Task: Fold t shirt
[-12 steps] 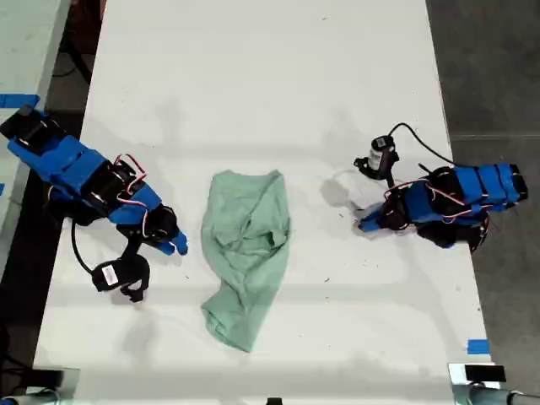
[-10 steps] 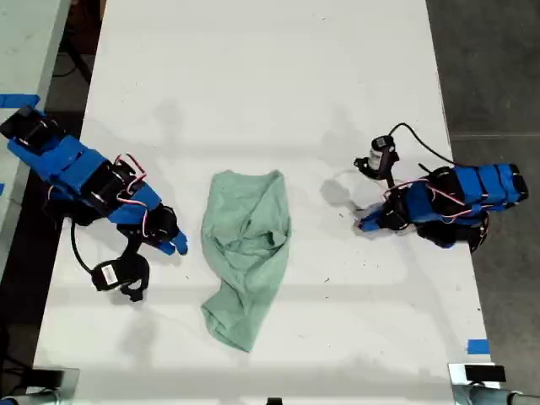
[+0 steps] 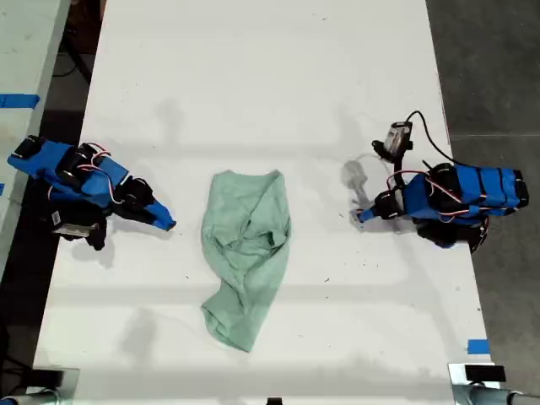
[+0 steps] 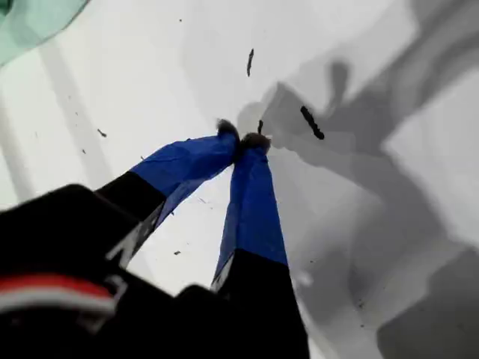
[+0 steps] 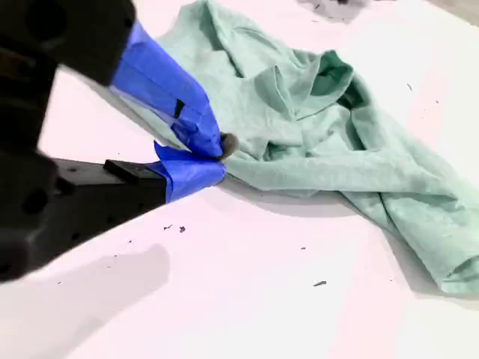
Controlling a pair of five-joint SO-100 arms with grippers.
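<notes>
The pale mint-green t shirt [image 3: 246, 253] lies crumpled in a long heap in the middle of the white table [image 3: 253, 84]. My second gripper [image 3: 169, 224] sits at the exterior view's left, a short gap from the shirt's edge. It is shut on nothing, and in its wrist view the blue tips [image 5: 217, 153] meet just in front of the t shirt [image 5: 322, 127]. My first gripper [image 3: 360, 218] is at the exterior view's right, farther from the cloth. Its jaws [image 4: 243, 140] are shut and empty over bare table, with the t shirt [image 4: 30, 22] showing only at a corner.
A strip of blue tape [image 3: 477, 346] marks the table near its lower edge at the exterior view's right. Dark floor borders the table on that side. Another pale surface with blue tape [image 3: 18, 100] stands beyond the table at the exterior view's left.
The second arm has drawn back toward the exterior view's left and its gripper has moved away from the shirt. The first arm has turned its wrist and shifted slightly. The shirt has not moved.
</notes>
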